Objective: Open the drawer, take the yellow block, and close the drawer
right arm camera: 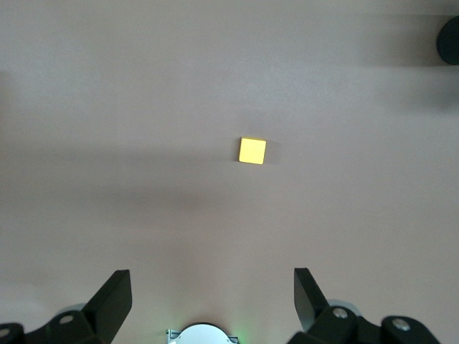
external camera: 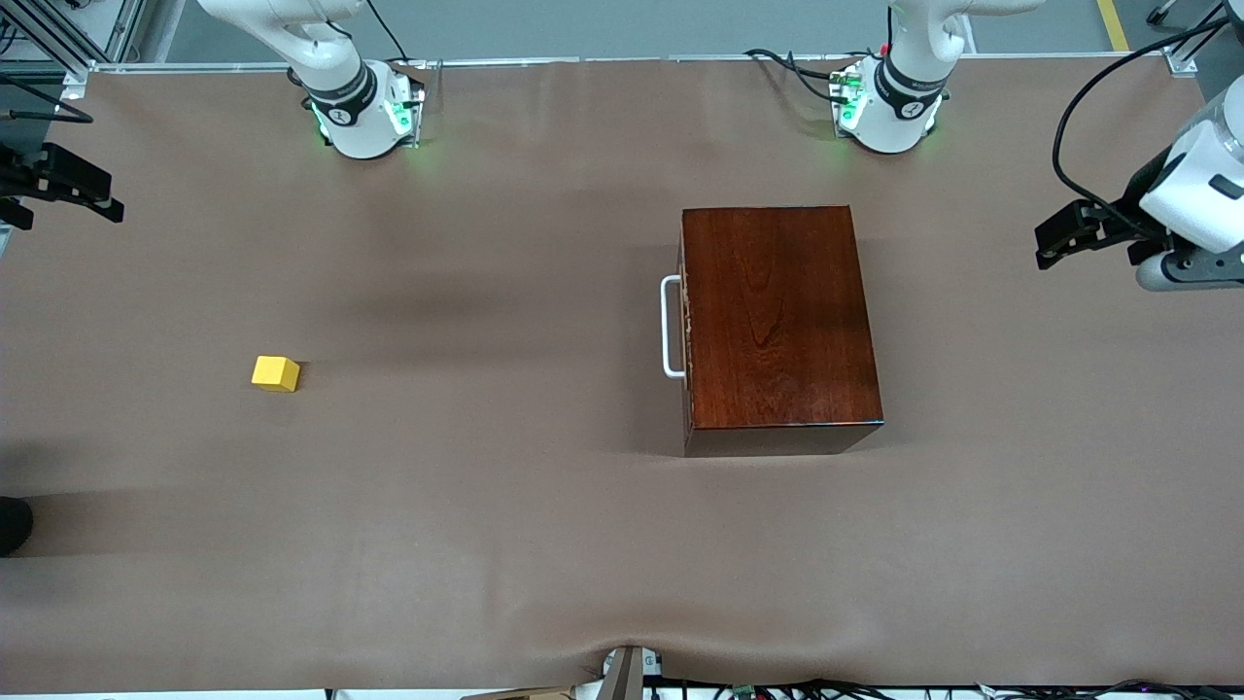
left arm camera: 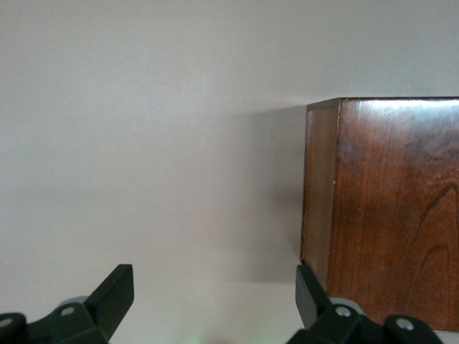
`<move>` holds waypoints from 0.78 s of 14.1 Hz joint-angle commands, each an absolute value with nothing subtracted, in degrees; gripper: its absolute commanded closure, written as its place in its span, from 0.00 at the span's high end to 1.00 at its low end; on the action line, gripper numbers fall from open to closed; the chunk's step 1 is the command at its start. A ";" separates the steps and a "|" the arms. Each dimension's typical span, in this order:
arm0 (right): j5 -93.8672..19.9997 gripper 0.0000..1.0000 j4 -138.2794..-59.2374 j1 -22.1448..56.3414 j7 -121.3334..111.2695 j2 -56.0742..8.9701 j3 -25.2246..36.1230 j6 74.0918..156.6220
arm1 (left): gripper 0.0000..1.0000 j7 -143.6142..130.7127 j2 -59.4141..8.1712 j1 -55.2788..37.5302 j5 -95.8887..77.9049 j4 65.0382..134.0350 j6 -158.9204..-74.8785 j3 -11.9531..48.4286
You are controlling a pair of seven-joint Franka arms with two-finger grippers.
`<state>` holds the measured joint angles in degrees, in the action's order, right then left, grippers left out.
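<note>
The dark reddish-brown wooden box (external camera: 777,321) stands on the table toward the left arm's end. Its drawer is pushed in, and the white U-shaped handle (external camera: 671,326) faces the right arm's end. The yellow block (external camera: 276,373) lies on the bare table toward the right arm's end, outside the box. My left gripper (external camera: 1054,243) hangs open and empty above the table at the left arm's end; the left wrist view (left arm camera: 215,301) shows a corner of the box (left arm camera: 387,208). My right gripper (external camera: 68,190) is open and empty, high over the right arm's end; the right wrist view (right arm camera: 213,301) shows the block (right arm camera: 252,150) below.
The brown table cover (external camera: 486,506) has a wrinkle near the front edge. A dark round object (external camera: 12,525) sits at the table's edge at the right arm's end and also shows in the right wrist view (right arm camera: 450,39). A camera mount (external camera: 627,671) stands at the front edge.
</note>
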<state>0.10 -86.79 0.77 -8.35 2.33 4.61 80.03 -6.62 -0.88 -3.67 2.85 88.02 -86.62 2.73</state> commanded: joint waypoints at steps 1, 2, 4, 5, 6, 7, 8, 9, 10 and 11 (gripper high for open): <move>-0.79 1.00 -85.87 1.05 -7.29 2.02 4.75 79.19 | 1.00 -4.31 3.69 -1.15 1.85 93.60 -89.03 5.00; -0.79 1.00 -85.87 1.23 -7.29 2.02 4.75 79.28 | 1.00 -4.22 3.95 -0.19 1.85 93.60 -89.12 6.14; -0.79 1.00 -85.87 1.49 -7.29 2.02 4.75 79.28 | 1.00 -4.22 3.87 1.49 1.67 93.52 -89.12 7.91; -0.79 1.00 -85.87 1.49 -7.29 2.02 4.75 79.28 | 1.00 -4.22 3.52 1.76 1.67 92.73 -88.95 7.91; -0.79 1.00 -85.78 1.49 -7.29 2.02 4.75 79.28 | 1.00 -4.13 3.25 1.76 1.67 91.77 -88.86 7.91; -0.79 1.00 -85.78 1.49 -7.29 2.02 4.75 79.28 | 1.00 -4.22 2.99 1.76 1.67 91.15 -88.68 7.91; -0.79 1.00 -85.87 1.49 -7.29 2.02 4.75 79.28 | 1.00 -4.31 2.81 1.76 1.67 90.97 -88.68 7.91; -0.79 1.00 -85.87 1.49 -7.29 2.02 4.75 79.28 | 1.00 -4.57 2.20 1.76 1.58 90.27 -88.59 7.91; -0.79 1.00 -85.87 1.49 -7.29 2.02 4.75 79.28 | 1.00 -4.66 2.11 1.84 1.50 89.92 -87.98 7.82; -0.79 1.00 -85.87 1.41 -7.29 2.02 4.75 79.28 | 1.00 -4.75 2.11 1.85 1.49 89.74 -87.02 7.82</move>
